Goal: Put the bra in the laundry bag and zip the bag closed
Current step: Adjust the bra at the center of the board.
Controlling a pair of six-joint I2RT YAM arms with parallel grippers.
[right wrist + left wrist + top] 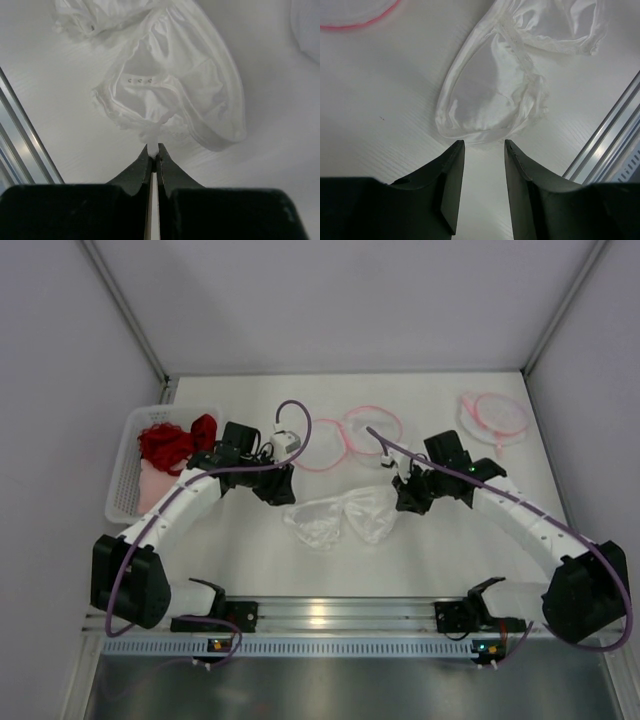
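A white satin bra (pixel 343 517) lies crumpled on the table at centre front. My right gripper (pixel 154 150) is shut on a strap end of the bra (pixel 170 95), at its right cup; it sits just right of the bra in the top view (pixel 408 498). My left gripper (pixel 483 145) is open and empty, its tips just short of the bra's left cup (pixel 487 90); it is to the bra's upper left in the top view (pixel 280 490). A white mesh laundry bag with pink trim (pixel 345 435) lies flat behind the bra.
A white basket (pixel 128 455) holding red and pink garments (pixel 175 440) stands at the left edge. A second pink-trimmed mesh bag (pixel 497 417) lies at the back right. An aluminium rail (pixel 330 615) runs along the near edge. Grey walls enclose the table.
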